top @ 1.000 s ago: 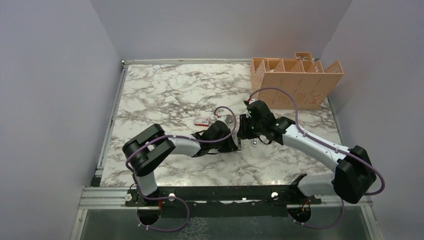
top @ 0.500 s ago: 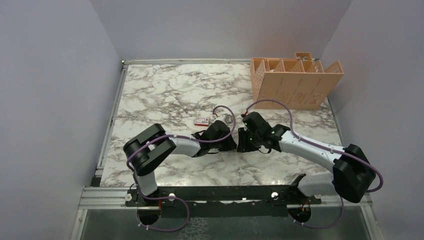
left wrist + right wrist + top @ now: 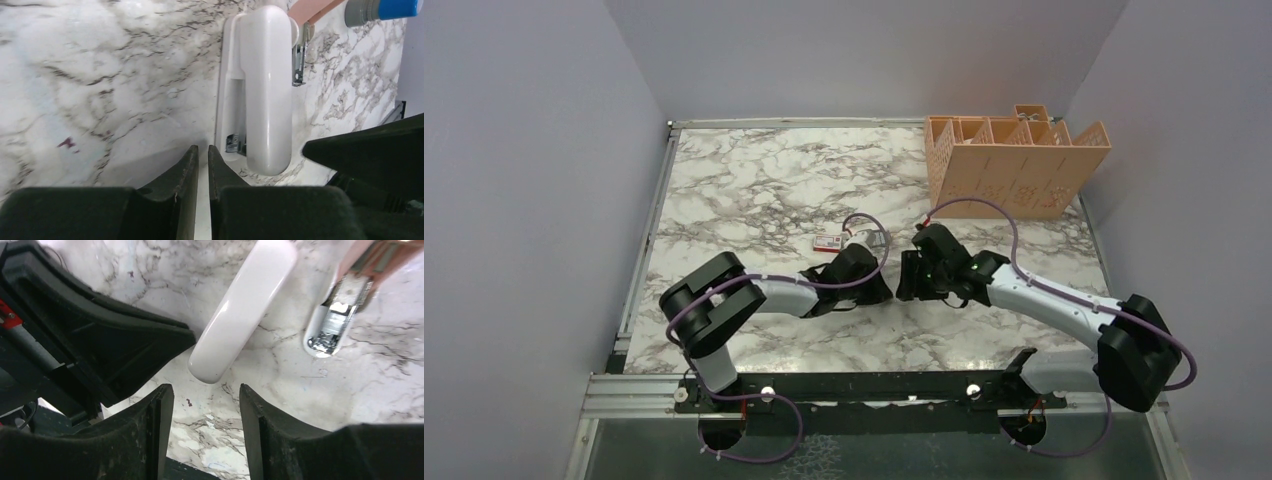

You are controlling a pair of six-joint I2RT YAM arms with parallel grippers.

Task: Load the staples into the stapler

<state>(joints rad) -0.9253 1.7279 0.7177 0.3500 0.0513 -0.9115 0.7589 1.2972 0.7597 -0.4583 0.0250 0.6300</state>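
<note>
The white stapler (image 3: 265,90) lies on the marble, long and rounded, with its flat base on its left. My left gripper (image 3: 203,147) sits at the stapler's near end. It is shut to a thin slit showing only white, and I cannot tell if it pinches the base edge. My right gripper (image 3: 206,390) stands open and empty just short of the stapler's rounded tip (image 3: 240,310). To the right of the stapler, silvery staples (image 3: 327,327) glint in a small pale tray, its far end under a pinkish piece. In the top view the two grippers (image 3: 882,290) (image 3: 906,282) meet mid-table, hiding the stapler.
A tiny red-and-white box (image 3: 828,241) lies just behind the left gripper. A small blue cylinder (image 3: 395,7) rests beyond the stapler. An orange compartment organiser (image 3: 1014,165) stands at the back right. The left arm's black body (image 3: 90,335) crowds the right gripper's left side.
The right gripper has drawn back toward the near edge and slightly left, ending close beside the left gripper. The left arm has shifted a little to the left.
</note>
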